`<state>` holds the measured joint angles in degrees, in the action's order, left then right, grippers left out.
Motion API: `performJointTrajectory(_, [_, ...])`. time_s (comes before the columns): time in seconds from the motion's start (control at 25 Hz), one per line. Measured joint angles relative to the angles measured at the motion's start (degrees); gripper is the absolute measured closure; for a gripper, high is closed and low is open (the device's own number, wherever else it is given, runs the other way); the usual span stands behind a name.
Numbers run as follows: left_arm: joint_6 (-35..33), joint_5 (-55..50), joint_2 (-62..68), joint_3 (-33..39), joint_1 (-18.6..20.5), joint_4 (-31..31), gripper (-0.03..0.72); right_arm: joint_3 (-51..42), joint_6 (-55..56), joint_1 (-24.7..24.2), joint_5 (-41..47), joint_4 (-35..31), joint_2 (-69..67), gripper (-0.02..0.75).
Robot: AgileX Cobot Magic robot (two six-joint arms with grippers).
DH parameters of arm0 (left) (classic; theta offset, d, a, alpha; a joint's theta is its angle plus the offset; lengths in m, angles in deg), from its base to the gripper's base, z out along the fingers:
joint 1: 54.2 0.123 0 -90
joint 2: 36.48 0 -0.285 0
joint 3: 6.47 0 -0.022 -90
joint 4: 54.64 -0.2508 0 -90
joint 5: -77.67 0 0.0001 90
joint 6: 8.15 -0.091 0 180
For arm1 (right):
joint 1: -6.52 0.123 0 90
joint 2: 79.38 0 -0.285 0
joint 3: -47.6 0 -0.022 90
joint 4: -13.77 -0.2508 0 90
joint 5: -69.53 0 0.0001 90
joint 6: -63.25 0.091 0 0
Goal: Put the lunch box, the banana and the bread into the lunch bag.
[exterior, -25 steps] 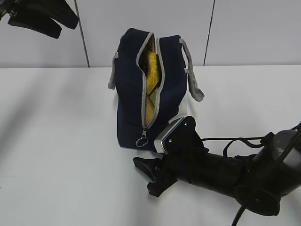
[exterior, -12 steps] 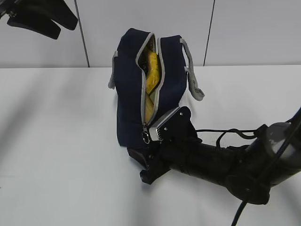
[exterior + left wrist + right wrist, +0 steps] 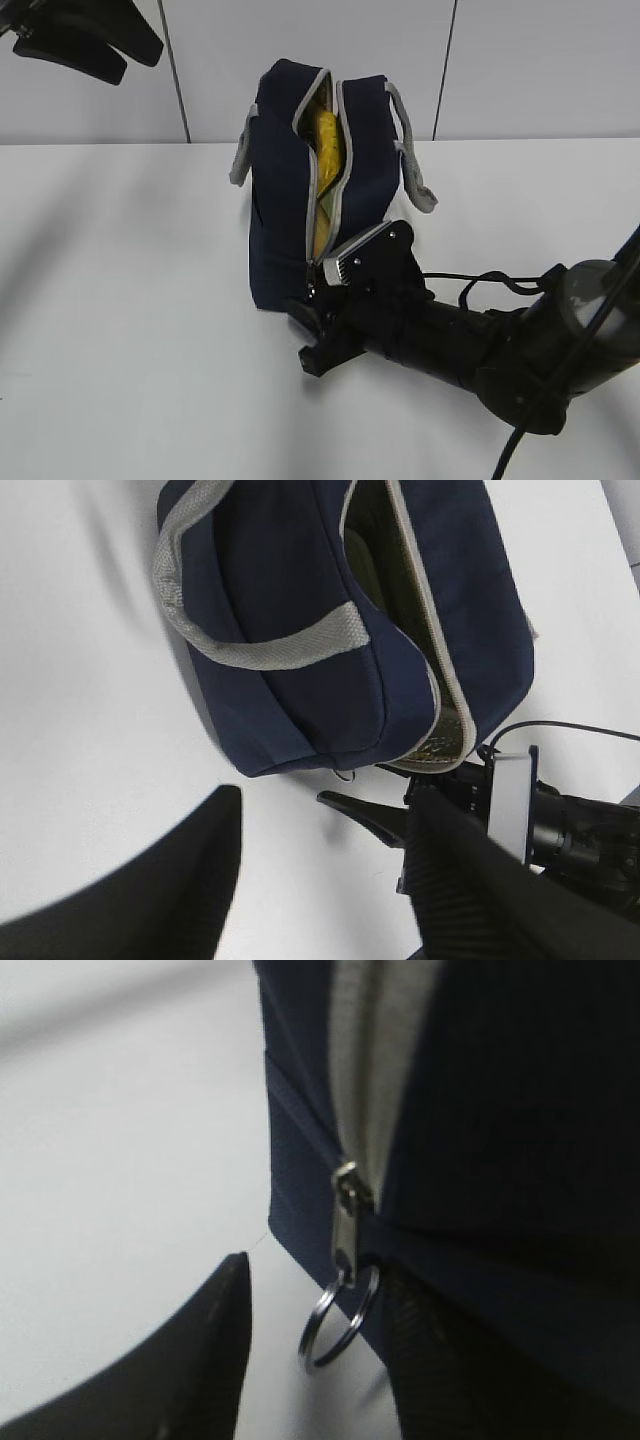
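The navy lunch bag (image 3: 280, 200) stands on the white table, its grey zipper partly open. The yellow banana (image 3: 326, 140) shows inside the gap. In the left wrist view a dull green surface (image 3: 368, 565) lies in the bag's opening; I cannot tell whether it is the lunch box. The bread is hidden. My right gripper (image 3: 300, 335) is at the bag's near bottom end. Its jaws stand apart around the metal ring pull (image 3: 338, 1325), which hangs close to the right finger. My left gripper (image 3: 142, 62) hovers high at the back left, open and with nothing between its fingers.
Grey webbing handles (image 3: 412, 160) hang off both sides of the bag. The right arm's body and cable (image 3: 480, 345) lie across the table to the front right. A white wall with dark seams stands behind the table.
My right gripper has moved in from the front to the bag's zipper end and now has the ring pull between its jaws, which have narrowed. The bag has shifted slightly. The left gripper has stayed put.
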<state>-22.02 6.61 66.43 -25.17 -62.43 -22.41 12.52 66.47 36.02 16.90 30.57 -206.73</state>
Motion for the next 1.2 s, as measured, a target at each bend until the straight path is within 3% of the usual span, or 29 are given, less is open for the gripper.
performJointTrajectory(0.16, [0.0, 0.0, 0.0, 0.0, 0.0, -0.1, 0.309, 0.0, 0.0, 0.0, 0.6, -0.9, 0.0, 0.517])
performJointTrajectory(0.48, [0.0, 0.0, 0.0, 0.0, 0.0, -0.1, 0.314, 0.1, 0.0, 0.0, 2.2, -1.4, 0.0, 0.568])
performJointTrajectory(0.72, [0.0, 0.0, 0.0, 0.0, 0.0, -0.1, 0.314, 0.1, -0.9, 0.0, 2.4, -1.7, -0.1, 0.745])
performJointTrajectory(1.2, [0.0, 0.0, 0.0, 0.0, 0.0, -0.1, 0.317, -1.8, -1.1, 0.0, 2.4, 1.7, 1.0, 0.754])
